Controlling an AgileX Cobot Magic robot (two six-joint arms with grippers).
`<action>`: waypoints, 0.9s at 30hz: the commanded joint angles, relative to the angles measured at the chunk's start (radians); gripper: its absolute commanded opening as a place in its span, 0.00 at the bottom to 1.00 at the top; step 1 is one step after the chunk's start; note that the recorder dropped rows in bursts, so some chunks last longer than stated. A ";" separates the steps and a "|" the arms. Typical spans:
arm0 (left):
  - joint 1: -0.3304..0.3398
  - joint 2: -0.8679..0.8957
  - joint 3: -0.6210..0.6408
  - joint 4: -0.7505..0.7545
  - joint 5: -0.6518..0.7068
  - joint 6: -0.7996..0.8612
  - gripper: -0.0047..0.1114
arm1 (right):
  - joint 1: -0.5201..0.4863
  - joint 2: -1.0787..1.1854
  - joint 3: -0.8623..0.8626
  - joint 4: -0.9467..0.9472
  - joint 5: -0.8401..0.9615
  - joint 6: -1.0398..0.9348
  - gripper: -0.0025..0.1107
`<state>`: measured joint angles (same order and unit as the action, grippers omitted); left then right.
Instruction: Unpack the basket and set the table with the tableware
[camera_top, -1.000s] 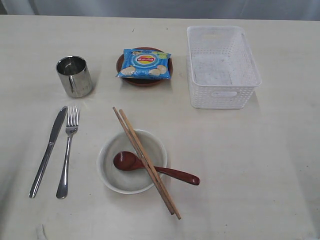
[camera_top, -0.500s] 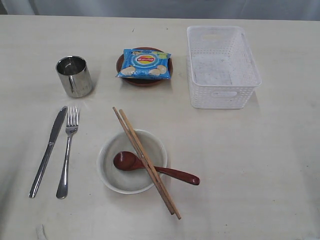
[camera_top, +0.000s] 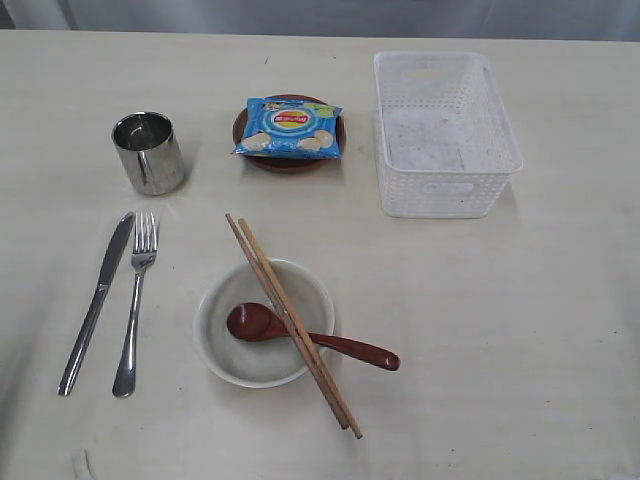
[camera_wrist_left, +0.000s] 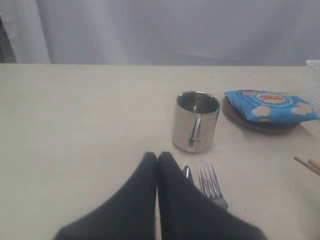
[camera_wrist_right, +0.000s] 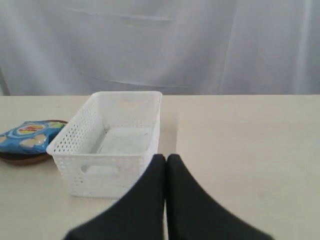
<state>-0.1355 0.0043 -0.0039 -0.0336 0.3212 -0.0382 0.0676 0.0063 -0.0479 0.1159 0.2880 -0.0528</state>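
The white basket (camera_top: 445, 133) stands empty at the back right of the table (camera_top: 520, 330). A steel cup (camera_top: 148, 152) is at the back left, with knife (camera_top: 95, 302) and fork (camera_top: 136, 300) side by side in front of it. The pale bowl (camera_top: 263, 323) holds the dark red spoon (camera_top: 300, 337), and wooden chopsticks (camera_top: 292, 322) lie across its rim. The brown plate (camera_top: 289, 160) carries a blue chips bag (camera_top: 289, 128). Neither arm shows in the exterior view. My left gripper (camera_wrist_left: 158, 156) is shut and empty, short of the cup (camera_wrist_left: 196, 121). My right gripper (camera_wrist_right: 166, 158) is shut and empty before the basket (camera_wrist_right: 111, 141).
A pale curtain hangs behind the table's far edge. Bare tabletop lies right of and in front of the basket, and at the far left beyond the knife.
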 joint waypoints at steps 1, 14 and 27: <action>-0.003 -0.004 0.004 0.004 -0.001 0.001 0.04 | -0.006 -0.006 0.048 0.015 0.005 0.002 0.02; -0.003 -0.004 0.004 0.004 -0.001 0.001 0.04 | -0.005 -0.006 0.048 -0.003 0.063 -0.032 0.02; -0.003 -0.004 0.004 0.004 -0.001 0.001 0.04 | -0.005 -0.006 0.048 -0.001 0.062 -0.090 0.02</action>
<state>-0.1355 0.0043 -0.0039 -0.0336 0.3212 -0.0382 0.0676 0.0063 -0.0028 0.1186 0.3515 -0.1342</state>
